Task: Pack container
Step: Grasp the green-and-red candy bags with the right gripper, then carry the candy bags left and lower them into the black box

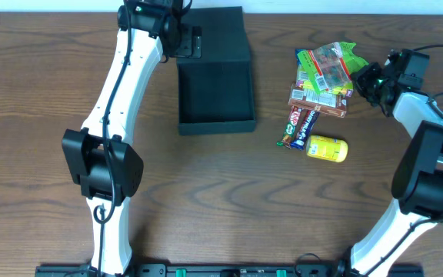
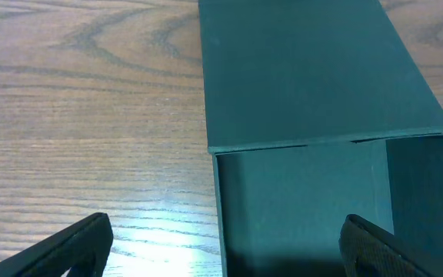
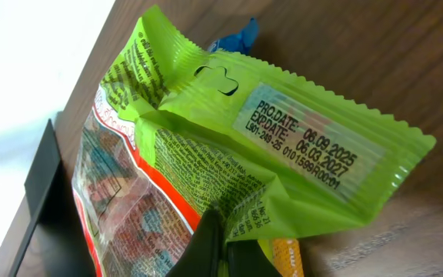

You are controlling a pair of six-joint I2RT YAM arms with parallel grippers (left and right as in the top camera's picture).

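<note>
The black container point(image 1: 214, 100) lies open at the table's back centre, its flat lid point(image 1: 220, 35) folded out behind it. My left gripper point(image 2: 225, 250) hangs open over the container's near left wall point(image 2: 220, 211), one finger on each side of it. A pile of snack packets sits at the right. On top lies a lime-green packet point(image 1: 331, 65) with a clear window. My right gripper point(image 3: 225, 246) is shut on that green packet's point(image 3: 229, 154) edge, the foil pinched between the two black fingers.
Under the green packet lie a brown bar point(image 1: 318, 100), a dark wrapped bar point(image 1: 297, 127) and a yellow packet point(image 1: 328, 148). The left arm point(image 1: 118, 92) reaches along the left side. The table's back edge point(image 3: 75, 92) runs just behind the pile.
</note>
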